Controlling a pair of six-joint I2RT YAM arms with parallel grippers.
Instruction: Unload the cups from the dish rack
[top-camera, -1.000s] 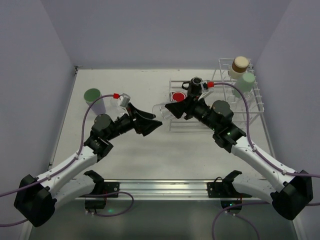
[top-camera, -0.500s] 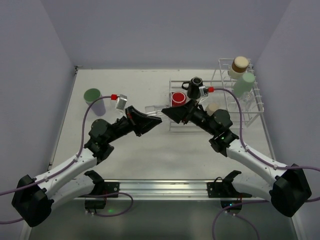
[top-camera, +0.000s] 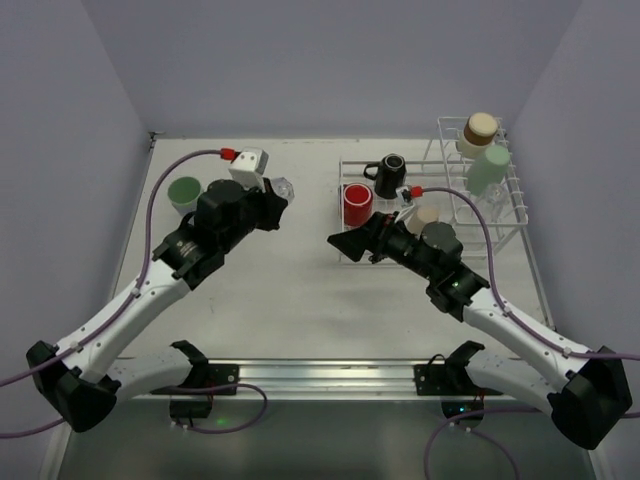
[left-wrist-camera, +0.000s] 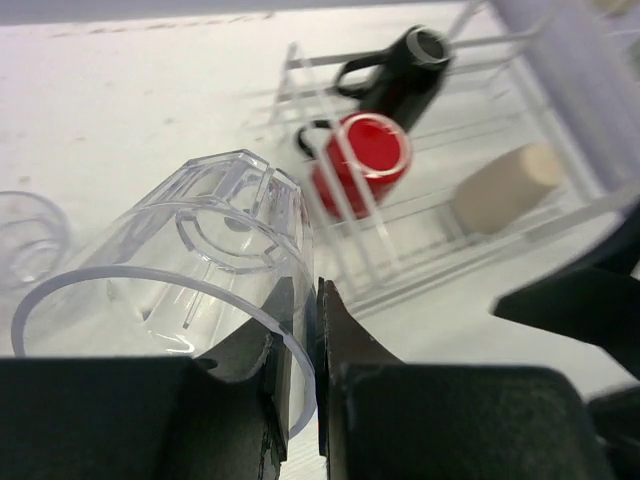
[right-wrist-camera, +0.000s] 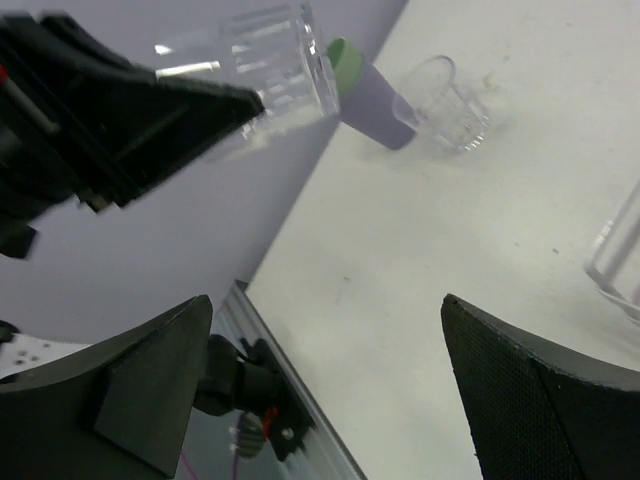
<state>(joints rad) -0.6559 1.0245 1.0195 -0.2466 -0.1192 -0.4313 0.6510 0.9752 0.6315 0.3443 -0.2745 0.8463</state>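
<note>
My left gripper (left-wrist-camera: 312, 300) is shut on the rim wall of a clear glass (left-wrist-camera: 205, 260), one finger inside and one outside, and holds it tilted above the table. From above, that glass (top-camera: 281, 187) hangs right of the lavender tumbler (top-camera: 185, 193) with the green inside. My right gripper (top-camera: 345, 242) stands wide open and empty at the front left of the dish rack (top-camera: 372, 252). A red mug (top-camera: 357, 203), a black mug (top-camera: 390, 172) and a cream cup (top-camera: 427, 215) are in the low basket. A tan-brown cup (top-camera: 481, 128) and a pale green cup (top-camera: 487, 168) sit on the upright part.
A second clear glass (right-wrist-camera: 445, 105) stands on the table beside the lavender tumbler (right-wrist-camera: 365, 85). Grey walls close in the table on the left, back and right. A metal rail (top-camera: 320, 375) runs along the near edge.
The left gripper shut on the clear glass that the right gripper held, then carried it left and back toward the lavender tumbler. The right gripper opened wide and drew back slightly.
</note>
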